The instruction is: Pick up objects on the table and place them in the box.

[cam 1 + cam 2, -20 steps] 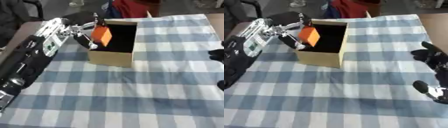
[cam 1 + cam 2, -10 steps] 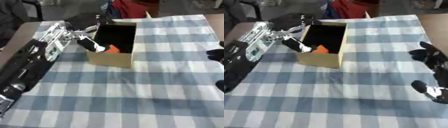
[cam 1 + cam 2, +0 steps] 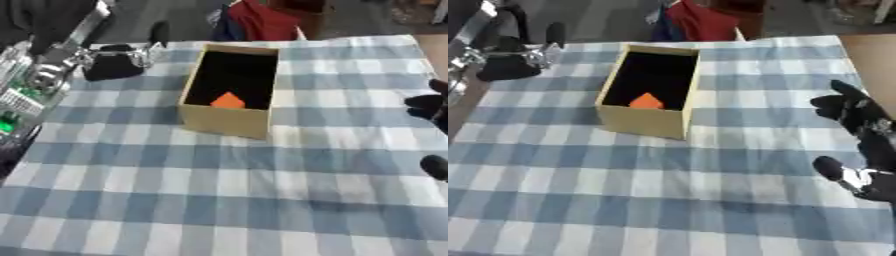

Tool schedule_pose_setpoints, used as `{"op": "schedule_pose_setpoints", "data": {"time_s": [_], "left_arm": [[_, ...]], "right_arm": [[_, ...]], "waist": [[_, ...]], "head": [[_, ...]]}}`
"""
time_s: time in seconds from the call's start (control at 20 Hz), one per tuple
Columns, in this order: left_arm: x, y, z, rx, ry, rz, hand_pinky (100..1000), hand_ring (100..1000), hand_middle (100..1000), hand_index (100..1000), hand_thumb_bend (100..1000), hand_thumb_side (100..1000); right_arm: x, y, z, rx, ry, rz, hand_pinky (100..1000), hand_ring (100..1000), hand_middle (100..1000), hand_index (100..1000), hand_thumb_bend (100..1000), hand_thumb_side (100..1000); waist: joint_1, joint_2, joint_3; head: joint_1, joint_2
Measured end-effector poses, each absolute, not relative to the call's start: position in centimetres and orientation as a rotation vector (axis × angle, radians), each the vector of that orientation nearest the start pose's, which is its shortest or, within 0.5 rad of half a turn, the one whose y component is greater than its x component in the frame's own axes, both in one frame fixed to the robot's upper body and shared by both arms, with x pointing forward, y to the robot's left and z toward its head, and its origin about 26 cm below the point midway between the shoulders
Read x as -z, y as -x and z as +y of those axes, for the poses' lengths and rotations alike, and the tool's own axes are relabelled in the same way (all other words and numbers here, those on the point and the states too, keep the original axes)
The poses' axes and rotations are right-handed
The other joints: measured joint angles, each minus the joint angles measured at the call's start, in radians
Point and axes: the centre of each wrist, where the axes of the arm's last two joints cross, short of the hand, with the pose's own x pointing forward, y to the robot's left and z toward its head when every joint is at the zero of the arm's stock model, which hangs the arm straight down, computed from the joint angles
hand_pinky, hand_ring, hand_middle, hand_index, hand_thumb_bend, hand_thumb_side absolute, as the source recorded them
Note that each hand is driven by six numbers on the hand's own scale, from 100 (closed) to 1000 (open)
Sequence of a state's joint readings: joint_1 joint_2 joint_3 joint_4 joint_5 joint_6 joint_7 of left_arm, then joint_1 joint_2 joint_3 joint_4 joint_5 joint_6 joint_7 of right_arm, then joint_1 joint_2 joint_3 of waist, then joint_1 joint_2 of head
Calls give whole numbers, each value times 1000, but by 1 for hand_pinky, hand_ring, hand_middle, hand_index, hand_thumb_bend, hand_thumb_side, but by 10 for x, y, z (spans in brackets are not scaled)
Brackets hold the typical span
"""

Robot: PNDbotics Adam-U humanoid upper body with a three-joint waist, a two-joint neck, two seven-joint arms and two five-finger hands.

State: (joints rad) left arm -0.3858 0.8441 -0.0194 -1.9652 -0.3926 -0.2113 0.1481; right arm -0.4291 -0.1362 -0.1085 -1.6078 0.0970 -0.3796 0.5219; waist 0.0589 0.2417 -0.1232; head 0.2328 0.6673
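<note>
A tan cardboard box (image 3: 224, 122) with a black inside stands open on the checked cloth, left of centre. An orange object (image 3: 228, 101) lies inside it near the front wall. My left hand (image 3: 112, 64) hangs over the table's far left, apart from the box, its fingers relaxed and holding nothing. My right hand (image 3: 857, 131) rests at the right edge, fingers spread upward, holding nothing.
The blue and white checked cloth (image 3: 219, 200) covers the table. Behind the far edge sits a red and dark blue bundle (image 3: 258, 22). My left arm (image 3: 26, 87) runs along the left edge. Bare wooden tabletop (image 3: 872, 55) shows at the far right.
The orange object has dropped from my left hand into the box. The left hand has opened and drawn back to the left, away from the box. The camera has shifted too.
</note>
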Motion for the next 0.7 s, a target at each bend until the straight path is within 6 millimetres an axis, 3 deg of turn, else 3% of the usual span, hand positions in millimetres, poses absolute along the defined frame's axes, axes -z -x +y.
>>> {"op": "schedule_pose_setpoints", "data": {"time_s": [0.3, 0.7], "left_arm": [[-230, -285, 337, -1051, 1217, 3138, 840, 776, 759, 858, 100, 302], [-174, -273, 335, -806, 1224, 3344, 844, 764, 743, 846, 100, 473]], "right_arm": [[-137, -367, -257, -808, -67, -2258, 867, 873, 777, 1000, 651, 529], [-136, -367, -259, -798, -51, -2258, 867, 872, 777, 1000, 653, 527]], "waist": [[-9, -2, 14], [-14, -2, 29]], "head": [[-8, 15], [-25, 36]]}}
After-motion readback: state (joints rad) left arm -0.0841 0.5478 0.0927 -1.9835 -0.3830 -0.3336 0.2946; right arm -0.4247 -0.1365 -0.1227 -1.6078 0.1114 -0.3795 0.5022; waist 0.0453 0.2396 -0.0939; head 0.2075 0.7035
